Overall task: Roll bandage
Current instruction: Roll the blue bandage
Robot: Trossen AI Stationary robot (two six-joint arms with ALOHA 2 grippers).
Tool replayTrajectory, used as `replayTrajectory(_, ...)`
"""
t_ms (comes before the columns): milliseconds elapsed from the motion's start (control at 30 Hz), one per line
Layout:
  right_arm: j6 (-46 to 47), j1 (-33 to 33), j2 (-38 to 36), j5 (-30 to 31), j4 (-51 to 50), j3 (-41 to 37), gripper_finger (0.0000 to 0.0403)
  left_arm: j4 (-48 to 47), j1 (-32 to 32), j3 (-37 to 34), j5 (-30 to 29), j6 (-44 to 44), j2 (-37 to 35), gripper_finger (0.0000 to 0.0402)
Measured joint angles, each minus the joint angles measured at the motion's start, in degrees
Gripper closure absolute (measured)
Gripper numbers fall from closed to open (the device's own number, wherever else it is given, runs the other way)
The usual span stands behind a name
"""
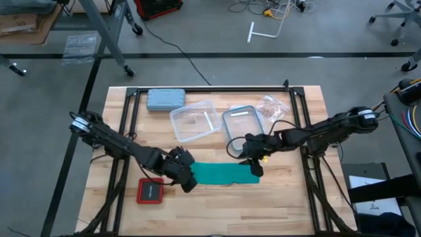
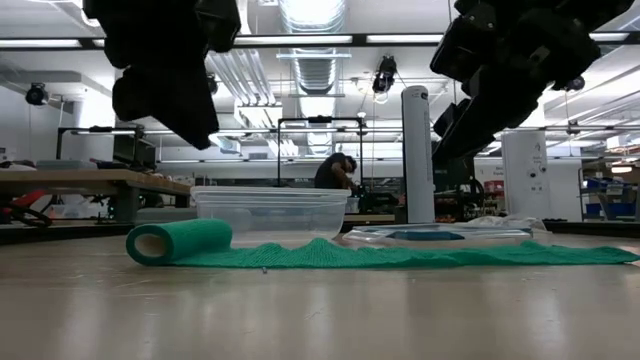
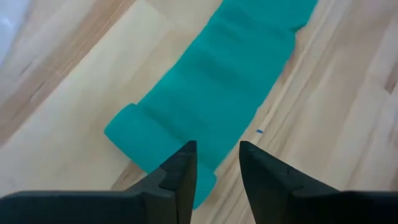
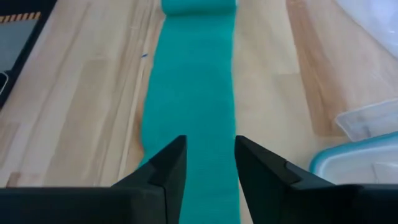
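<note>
I'm hovering left fingers (image 3: 214, 171), slightly parted and empty, above the bandage's (image 1: 220, 174) started roll; right fingers (image 4: 208, 165), parted and empty, over its flat tail. Most remains unrolled on the tabletop (image 1: 217, 210).

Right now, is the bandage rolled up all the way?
No. In the low view the bandage has only a small roll at one end, and the rest lies as a flat band across the table.
</note>
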Motion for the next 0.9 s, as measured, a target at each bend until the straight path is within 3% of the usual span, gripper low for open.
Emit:
replayTrajectory(333, -4.41, 0.31, -0.1, -0.36, -0.87, -1.66, 0.0323, 0.57, 0.06, -0.02, 1.38, -8.17, -0.65, 0.0301)
replayTrajectory(633, -5.17, 0.27, -0.47, -1.0, 2.72, -2.68, 0.0383, -4.63, 0.03, -0.07, 2.99, -7.66, -0.71, 0.0309)
replayTrajectory(767, -5.95, 0.27, -0.5, 3.65, 3.72, -2.68, 0.0401, -11.14, 0.11, -0.57, 2.53, -8.25, -0.62, 0.0316)
replayTrajectory(900, -6.02, 0.14, -0.5, 8.87, 3.9, -2.68, 0.0401, -11.18, 0.17, -3.57, -0.01, -9.83, -0.59, 0.0329)
